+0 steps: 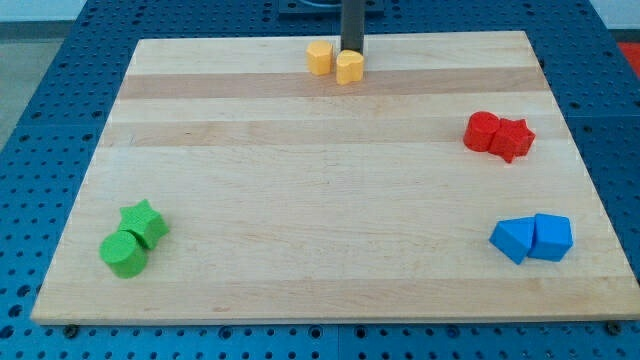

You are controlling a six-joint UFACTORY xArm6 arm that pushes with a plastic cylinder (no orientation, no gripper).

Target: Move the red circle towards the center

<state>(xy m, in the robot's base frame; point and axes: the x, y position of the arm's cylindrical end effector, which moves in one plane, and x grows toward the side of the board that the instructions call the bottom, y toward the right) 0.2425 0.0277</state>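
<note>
Rod standing at board's (300, 270) top edge, my tip (352, 52) sitting just behind right yellow block (349, 67), apparently touching it; holding nothing. Second yellow block (319, 57) lying just left. Red circle (482, 131) resting at view's right, touching red star (513, 139), well apart from tip. Two blue blocks (533, 238) sitting bottom right. Green star (144, 222) and green circle (124, 253) sitting bottom left.

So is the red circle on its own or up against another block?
Up against one: the red circle touches the red star at the view's right edge. My tip is far off, behind the yellow blocks.
</note>
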